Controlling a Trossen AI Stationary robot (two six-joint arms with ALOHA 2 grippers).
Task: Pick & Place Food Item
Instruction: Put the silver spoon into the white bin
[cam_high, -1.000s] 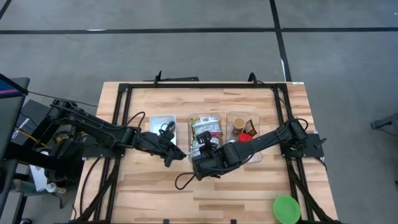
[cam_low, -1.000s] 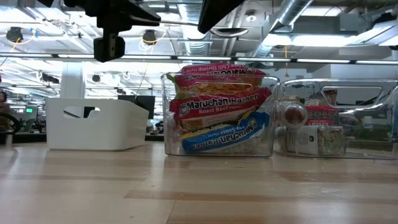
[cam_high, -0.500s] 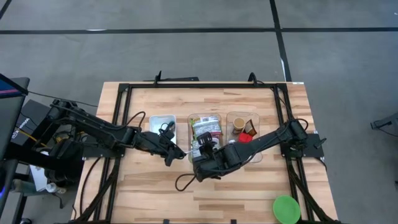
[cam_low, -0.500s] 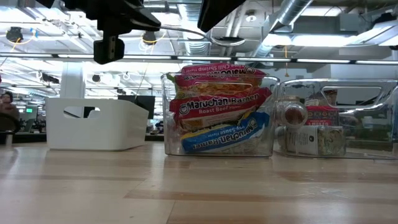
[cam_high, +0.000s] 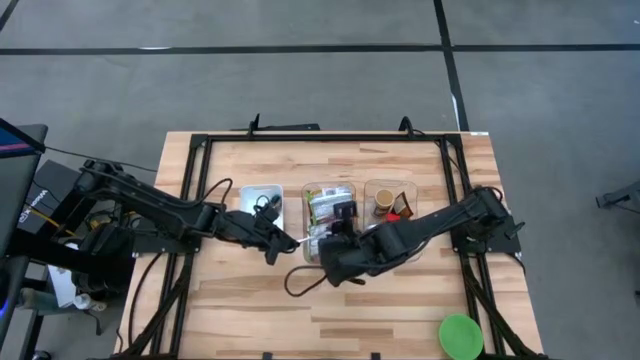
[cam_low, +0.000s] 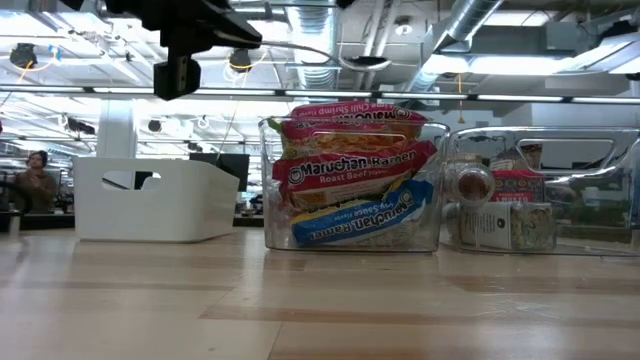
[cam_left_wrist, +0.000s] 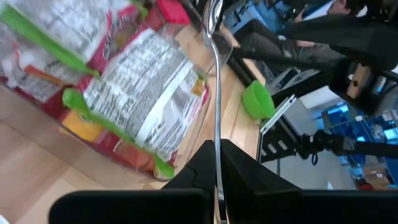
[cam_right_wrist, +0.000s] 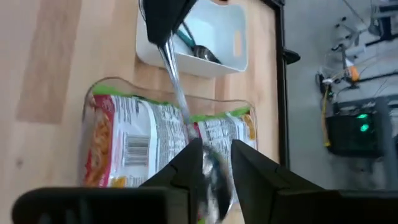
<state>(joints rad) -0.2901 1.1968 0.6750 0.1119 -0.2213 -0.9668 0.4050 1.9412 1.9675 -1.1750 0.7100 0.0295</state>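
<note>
My left gripper (cam_high: 283, 245) is shut on a metal spoon (cam_high: 297, 240). It holds the spoon in the air beside the clear bin of ramen packets (cam_low: 350, 175), the food at the table's middle. The spoon's bowl (cam_low: 365, 62) hangs free above that bin. My right gripper (cam_right_wrist: 214, 165) stands open a little above the spoon. The bowl (cam_right_wrist: 211, 174) shows between its fingers in the right wrist view, but no finger is at the bowl in the low view. My left gripper pinches the spoon's handle (cam_left_wrist: 216, 134) near its free end between its two fingers. The fingers come from the table's left, slanting slightly down, and lie along the handle. The spoon sticks straight out ahead of them toward the right, lifted clear of table and bins.
A white bin (cam_high: 262, 200) with utensils stands left of the ramen bin. A clear bin of jars and small packs (cam_high: 392, 205) stands on its right. A green bowl (cam_high: 460, 335) sits at the near right corner. Bare wood lies along the near edge.
My right gripper has risen and shifted slightly toward the table's right; its dark tip, which stood by the spoon's bowl in the low view, has left that view's top. The spoon stays in place in my left gripper.
</note>
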